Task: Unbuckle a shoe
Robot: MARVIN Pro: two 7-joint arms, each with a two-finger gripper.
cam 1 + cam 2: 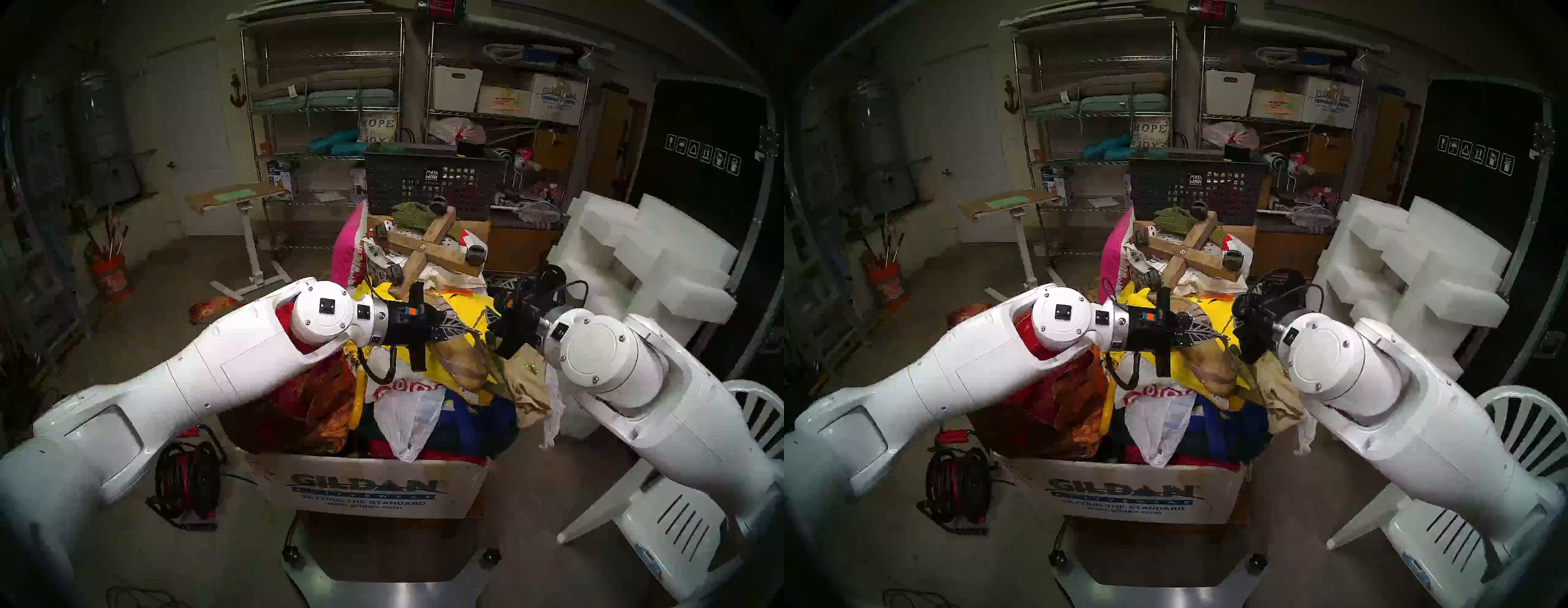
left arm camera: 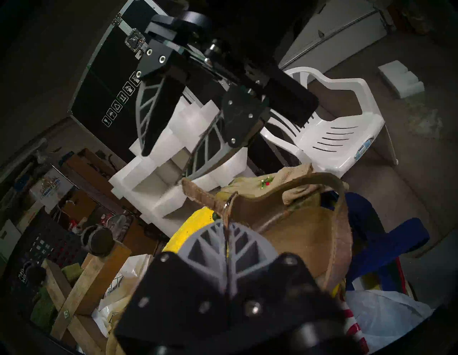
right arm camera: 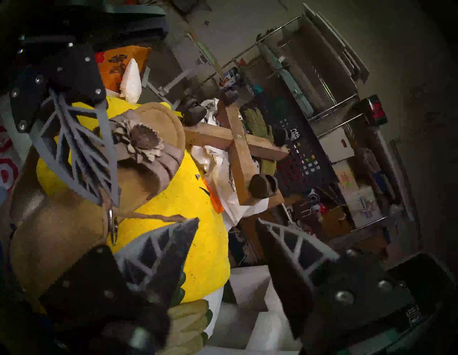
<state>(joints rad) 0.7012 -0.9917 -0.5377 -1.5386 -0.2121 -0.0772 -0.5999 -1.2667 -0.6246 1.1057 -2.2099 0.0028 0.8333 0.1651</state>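
Right wrist view: the left gripper, at 9 o'clock, is clenched on the thin ankle strap beside the buckle of the tan sandal, which lies on a yellow cloth atop a heaped box; the right gripper stands released, its fingers apart.

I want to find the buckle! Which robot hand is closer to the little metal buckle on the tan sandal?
Left. The left gripper pinches right at the small metal buckle; the right gripper hovers open beside it.
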